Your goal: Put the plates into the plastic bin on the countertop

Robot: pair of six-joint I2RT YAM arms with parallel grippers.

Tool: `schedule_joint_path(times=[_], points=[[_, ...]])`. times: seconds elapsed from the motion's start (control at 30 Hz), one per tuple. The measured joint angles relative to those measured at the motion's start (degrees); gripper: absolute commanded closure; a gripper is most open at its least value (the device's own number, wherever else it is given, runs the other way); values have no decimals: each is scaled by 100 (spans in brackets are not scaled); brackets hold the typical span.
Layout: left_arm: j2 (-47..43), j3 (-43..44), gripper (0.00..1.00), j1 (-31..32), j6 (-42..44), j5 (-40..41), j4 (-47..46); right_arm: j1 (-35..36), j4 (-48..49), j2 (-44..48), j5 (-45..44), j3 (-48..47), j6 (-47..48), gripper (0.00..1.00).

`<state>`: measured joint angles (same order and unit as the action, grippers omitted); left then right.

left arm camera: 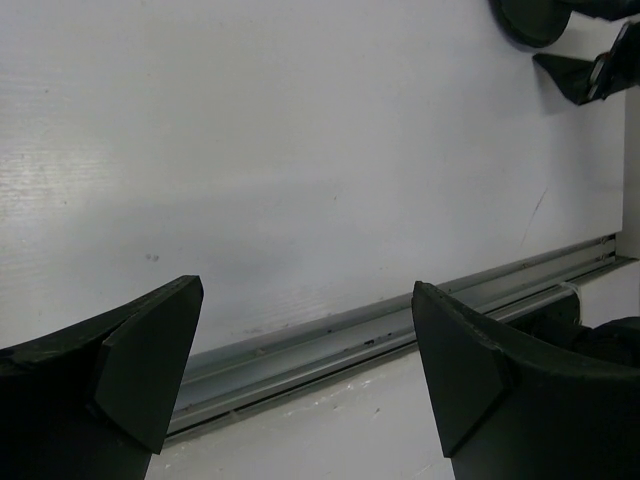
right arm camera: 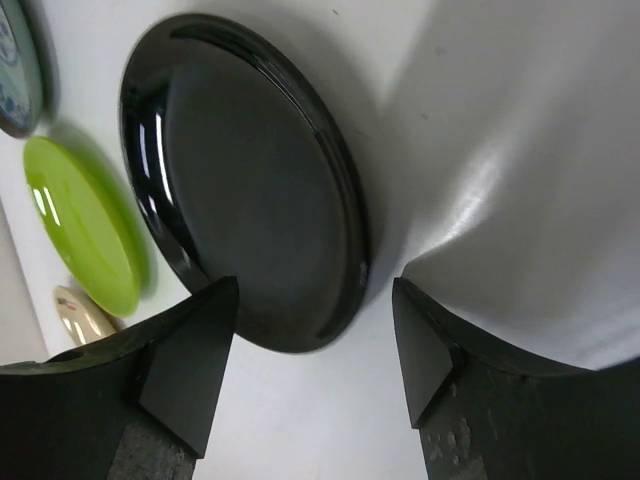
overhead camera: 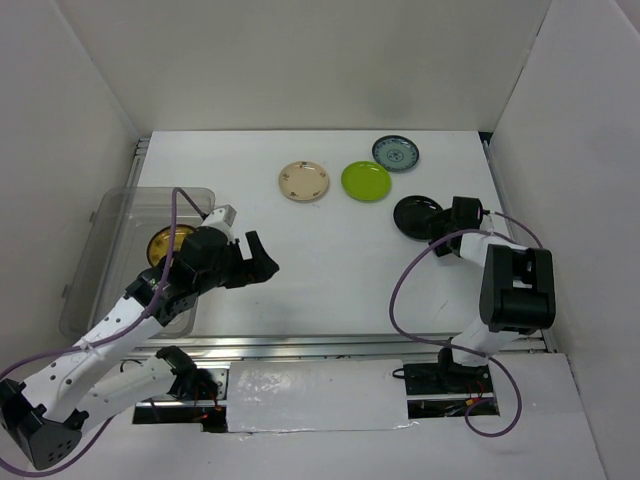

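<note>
Four plates lie on the white countertop [overhead camera: 330, 260]: a cream one [overhead camera: 304, 181], a lime green one [overhead camera: 366, 181], a teal patterned one [overhead camera: 396, 153] and a glossy black one [overhead camera: 416, 215]. A brownish-yellow plate [overhead camera: 165, 243] rests inside the clear plastic bin [overhead camera: 105, 262] at the left. My right gripper [overhead camera: 447, 222] is at the black plate's right edge. In the right wrist view its jaws [right arm camera: 315, 350] stand apart around the near rim of the black plate [right arm camera: 250, 180], with a gap on the right side. My left gripper [overhead camera: 262, 262] hangs open and empty beside the bin.
A metal rail [left arm camera: 400, 325] runs along the countertop's front edge, under my left gripper [left arm camera: 305, 370]. White walls close in the left, back and right sides. The lime green plate [right arm camera: 85, 225] and the cream plate [right arm camera: 85, 315] lie beyond the black one.
</note>
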<state>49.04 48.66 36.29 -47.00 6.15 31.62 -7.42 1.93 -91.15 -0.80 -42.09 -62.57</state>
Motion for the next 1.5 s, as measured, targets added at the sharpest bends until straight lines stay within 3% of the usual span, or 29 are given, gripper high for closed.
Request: schedule_joint_path(times=[0.3, 0.37, 0.53, 0.77, 0.97, 1.27, 1.5], points=[[-72, -131, 1, 116, -118, 140, 57, 42, -599, -372, -28, -573, -326, 38], [-129, -131, 1, 116, -118, 188, 94, 55, -710, -455, -55, -682, -358, 51], [-293, -101, 1, 116, -116, 313, 254, 55, -933, -514, -131, -737, -404, 63], [-363, -63, 1, 114, -109, 426, 352, 37, -1117, -651, -127, -916, -380, 67], [-363, -63, 1, 70, -101, 439, 361, -94, -1165, -671, 20, -942, -361, 99], [-293, -52, 1, -11, -90, 450, 350, -348, -929, -568, 361, -763, -358, 100], [212, 503, 1, -15, 109, 415, 262, 247, -1631, 743, -387, -686, 61, 100]])
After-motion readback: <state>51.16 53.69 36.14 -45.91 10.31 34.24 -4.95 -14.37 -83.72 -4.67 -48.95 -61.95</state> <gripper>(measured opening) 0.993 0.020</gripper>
